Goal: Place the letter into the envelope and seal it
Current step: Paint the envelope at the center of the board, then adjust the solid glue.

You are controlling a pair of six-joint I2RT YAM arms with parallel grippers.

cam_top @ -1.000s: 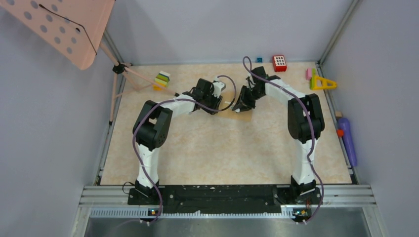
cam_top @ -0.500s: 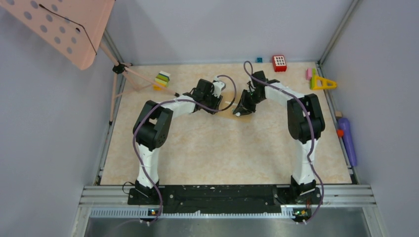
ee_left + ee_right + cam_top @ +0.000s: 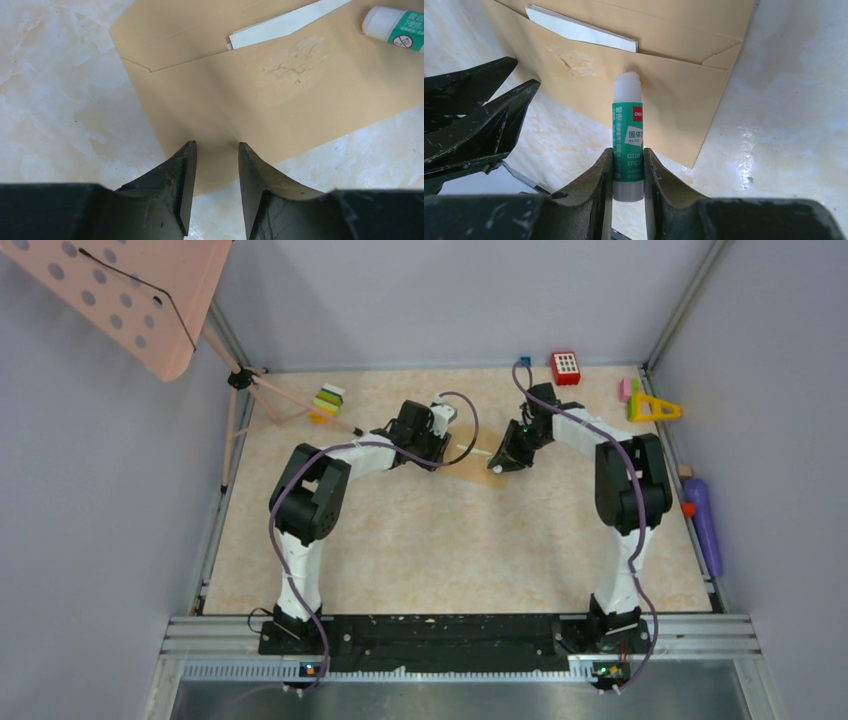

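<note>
Toward the far middle of the table [image 3: 420, 540], the envelope [image 3: 240, 100] lies flat between the two grippers, with its flap [image 3: 664, 25] open and spread on the side away from the arms. The letter [image 3: 285, 22], a white folded sheet, sits partly inside the pocket, with one strip of it showing past the pocket's edge. A rough, wrinkled patch [image 3: 295, 57] marks the tan paper just below that edge.

The left gripper [image 3: 216, 145] is at the envelope's left end. Its fingers stand a narrow gap apart over the paper's rim with nothing between them, and I cannot tell whether the tips press on the paper.

The right gripper [image 3: 628, 152] comes in from the right and is clamped on a green-labelled glue stick [image 3: 628, 135]. The stick's white end points at the envelope's body, just beside the patch and near the letter's corner. I cannot tell whether it touches the paper.

A red block [image 3: 565, 367] and a yellow triangle [image 3: 653, 408] lie by the far wall, well apart from the envelope.
</note>
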